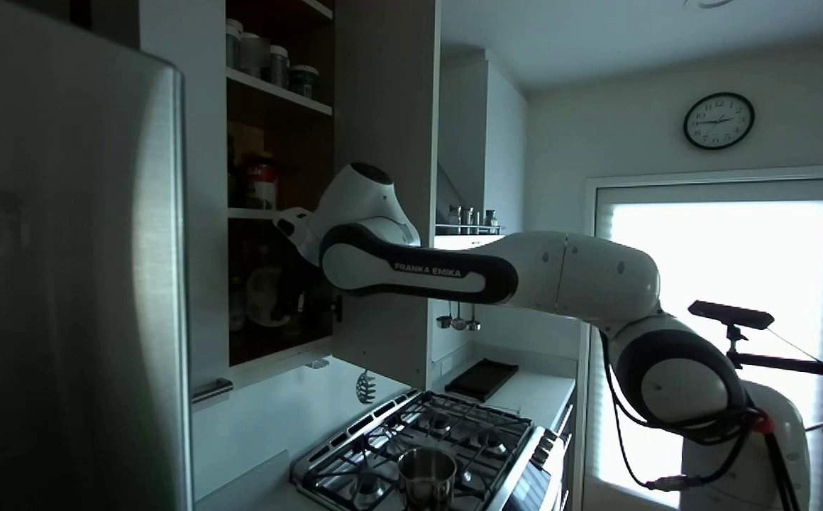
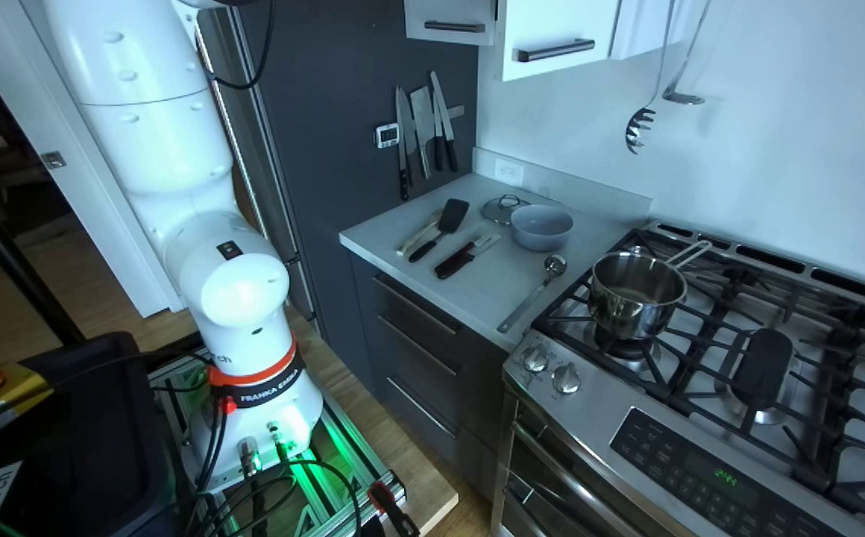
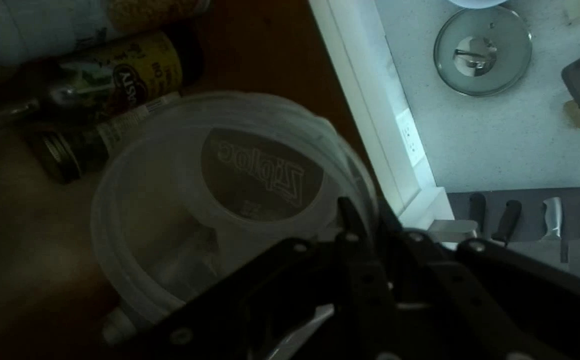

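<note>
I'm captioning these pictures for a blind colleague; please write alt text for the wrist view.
A black two-fingered gripper is closed on the rim of a round, translucent plastic Ziploc container inside a dim brown cabinet. Beside the container is a dark, yellow-labelled bottle; at right, a round glass lid rests on a pale grey countertop.

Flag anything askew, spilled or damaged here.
The round plastic container looks tipped: the wrist view looks into its open mouth, while the yellow-labelled bottle near it appears upright. The end effector grips the container's rim, which may explain it. I see no spill or damage.
</note>
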`<state>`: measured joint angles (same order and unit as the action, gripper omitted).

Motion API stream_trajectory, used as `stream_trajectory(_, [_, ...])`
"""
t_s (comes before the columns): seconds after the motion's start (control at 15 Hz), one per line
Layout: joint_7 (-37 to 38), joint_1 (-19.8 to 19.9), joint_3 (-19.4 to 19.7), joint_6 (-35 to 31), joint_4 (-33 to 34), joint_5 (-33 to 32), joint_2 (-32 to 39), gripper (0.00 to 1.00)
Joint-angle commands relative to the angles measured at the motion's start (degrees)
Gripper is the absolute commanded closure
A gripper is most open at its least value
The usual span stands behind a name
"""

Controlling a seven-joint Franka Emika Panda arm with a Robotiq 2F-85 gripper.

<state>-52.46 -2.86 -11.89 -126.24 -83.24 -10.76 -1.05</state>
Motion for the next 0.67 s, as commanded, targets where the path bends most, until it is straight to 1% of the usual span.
stream_trajectory(0.0, [7.0,-0.09,-0.03,-0.34,-10.48,2.71,-8.35,0.98])
stream_trajectory(0.13, [11.47,-0.55,-0.49,0.23,-14.06,3.29,-11.44,0.98])
stream_trajectory(0.2, [14.37,-2.61,1.09,0.64,-15.47,2.17,-12.63,0.98])
stream_trajectory(0.27, [15.88,-3.15,1.3,0.3,-17.25,3.08,-13.84,0.98])
stream_trajectory(0.33, [17.85,-3.67,1.3,0.54,-18.81,2.58,-14.95,0.98])
stream_trajectory(0.6, [22.12,-6.58,1.79,-0.49,-25.19,4.13,-18.79,0.98])
